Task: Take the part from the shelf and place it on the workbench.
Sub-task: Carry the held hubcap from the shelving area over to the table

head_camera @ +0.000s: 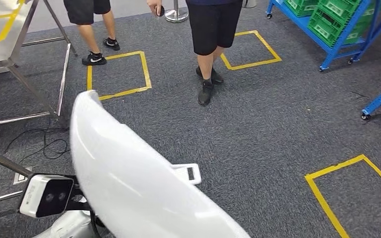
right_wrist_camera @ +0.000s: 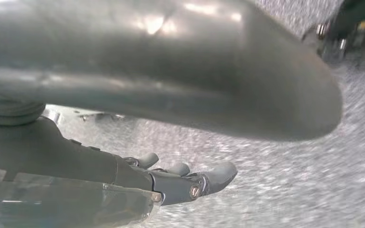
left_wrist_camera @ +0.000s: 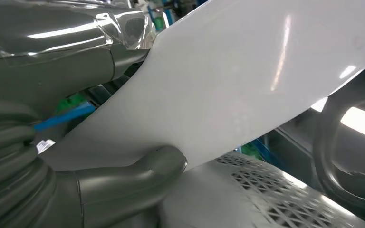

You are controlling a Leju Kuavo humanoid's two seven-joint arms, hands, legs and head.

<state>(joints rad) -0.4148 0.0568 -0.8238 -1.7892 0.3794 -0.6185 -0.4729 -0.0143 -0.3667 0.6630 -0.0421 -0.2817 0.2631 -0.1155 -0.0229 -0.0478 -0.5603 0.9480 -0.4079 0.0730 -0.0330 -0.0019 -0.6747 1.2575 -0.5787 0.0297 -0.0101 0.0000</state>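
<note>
Part point(head_camera: 129, 183) edge cut off, left hand point(left_wrist_camera: 76, 142) beneath

Grey carpet floor point(head_camera: 258, 129) with yellow tape squares point(head_camera: 116, 74), blue racks point(head_camera: 337, 29) of green crates point(head_camera: 337, 15)

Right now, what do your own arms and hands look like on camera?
Left hand: glossy grey, with a ribbed bellows-like wrist cover, a thick smooth grey thumb and a clear plastic film over its upper part. Right hand: a big glossy grey thumb, darker grey fingers with rounded tips, one small round metal fastener on a finger, and clear film near the palm. On the left arm sits a white box camera with dark lenses.
</note>
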